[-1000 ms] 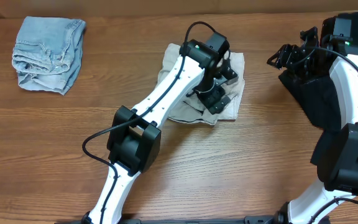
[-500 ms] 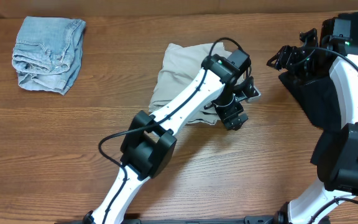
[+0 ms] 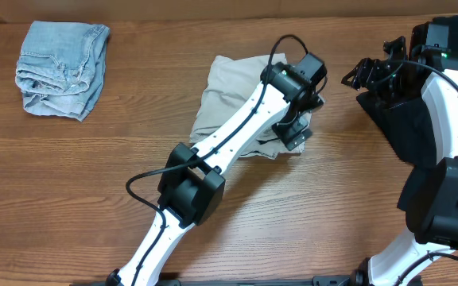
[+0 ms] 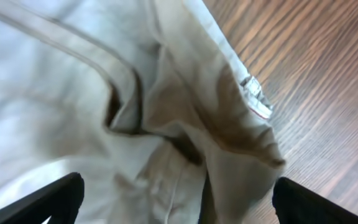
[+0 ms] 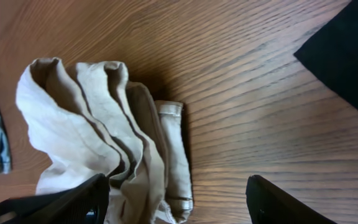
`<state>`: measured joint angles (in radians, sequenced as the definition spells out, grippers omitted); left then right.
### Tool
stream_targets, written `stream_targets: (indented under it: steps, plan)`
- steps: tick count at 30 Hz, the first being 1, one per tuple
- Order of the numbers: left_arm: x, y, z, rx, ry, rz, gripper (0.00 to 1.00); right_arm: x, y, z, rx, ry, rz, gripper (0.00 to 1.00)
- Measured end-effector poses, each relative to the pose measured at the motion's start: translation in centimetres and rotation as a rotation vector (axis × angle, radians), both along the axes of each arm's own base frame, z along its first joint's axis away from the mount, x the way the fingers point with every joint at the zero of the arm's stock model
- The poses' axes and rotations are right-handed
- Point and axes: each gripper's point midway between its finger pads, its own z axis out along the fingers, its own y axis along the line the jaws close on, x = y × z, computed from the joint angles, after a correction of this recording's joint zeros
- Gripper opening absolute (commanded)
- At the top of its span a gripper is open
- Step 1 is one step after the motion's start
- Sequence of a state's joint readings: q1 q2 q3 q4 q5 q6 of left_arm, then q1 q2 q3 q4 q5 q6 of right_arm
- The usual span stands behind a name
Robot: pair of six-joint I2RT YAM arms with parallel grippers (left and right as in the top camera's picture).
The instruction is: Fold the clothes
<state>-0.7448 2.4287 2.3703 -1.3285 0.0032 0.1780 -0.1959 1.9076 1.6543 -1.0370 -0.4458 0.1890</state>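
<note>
While tidying beige shorts (image 3: pixel 229 87), lying bunched at mid-table (image 3: pixel 94 183) w/ layers ridged along right edge & hem corner poking out. Judging fold as partway: needing flattening, then prob. another fold-over. Next move likely calling for closing on loose edge nearest bare wood, lifting & carrying it across. Hovering close over that edge w/ left gripper (image 4: pixel 179 199), jaws spread wide, pinching nothing; reaching diagonally from table front, arm crossing over shorts. Holding right gripper (image 5: pixel 179 199) off to right, beside black garment (image 3: pixel 408 119), jaws apart & empty, wrist cam looking toward shorts. Leaving light-blue denim piece (image 3: pixel 60 67) folded at far left, well apart.
</note>
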Motion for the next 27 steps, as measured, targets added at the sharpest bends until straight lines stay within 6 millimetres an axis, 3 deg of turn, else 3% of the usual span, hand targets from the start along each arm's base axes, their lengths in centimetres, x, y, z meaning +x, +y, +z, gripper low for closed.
stream_targets:
  steps: [9, 10, 13, 14, 15, 18, 27]
  plan:
    - [-1.7, 2.3, 3.9, 0.047, 0.046, 0.092, 0.90, 0.4, -0.3, 0.0, -0.020, -0.018, -0.003, 0.78]
    - [-1.5, 2.3, 4.3, 0.038, 0.039, 0.104, 0.84, 0.5, -0.4, 0.1, -0.021, -0.020, -0.003, 0.78]
    - [-0.2, 2.7, 4.5, 0.015, 0.022, 0.148, 0.33, 0.5, -0.4, 0.1, -0.021, -0.021, -0.003, 0.78]
    - [0.3, 2.9, 4.3, 0.007, 0.017, 0.169, 0.25, 0.5, -0.4, 0.1, -0.021, -0.021, -0.003, 0.78]
    - [1.0, 3.2, 4.0, 0.000, 0.013, 0.193, 0.18, 0.5, -0.4, 0.1, -0.021, -0.021, -0.004, 0.78]
    - [1.9, 4.3, 2.0, 0.003, 0.043, 0.257, 0.14, 0.4, -0.3, 0.0, -0.021, -0.018, -0.004, 0.78]
    - [-0.7, 8.4, -5.4, 0.174, 0.192, 0.293, 0.13, 0.3, 0.3, 0.0, -0.022, -0.010, 0.011, 0.78]
